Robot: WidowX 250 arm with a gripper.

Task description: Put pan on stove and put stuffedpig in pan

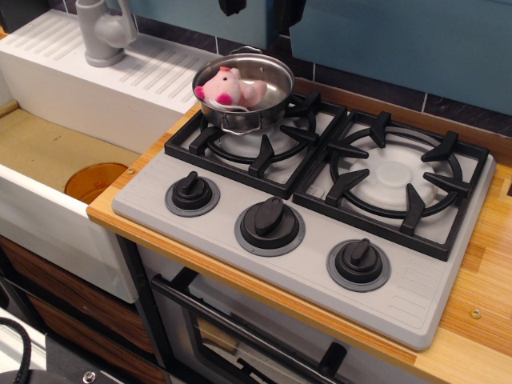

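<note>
The small shiny steel pan [268, 102] stands on the back-left burner grate of the grey stove [216, 216]. The pink stuffedpig [226, 86] lies inside the pan, on its left side, snout toward the left. My gripper [261, 8] is high above the pan at the top edge of the view. Only its two dark fingertips [232, 6] show. They stand wide apart and hold nothing.
A white sink [56, 152] with an orange bowl in it and a grey faucet [104, 32] lies left of the stove. The right burner grate [394, 178] is bare. Three black knobs [270, 224] line the stove front. A wooden counter edge [480, 272] runs on the right.
</note>
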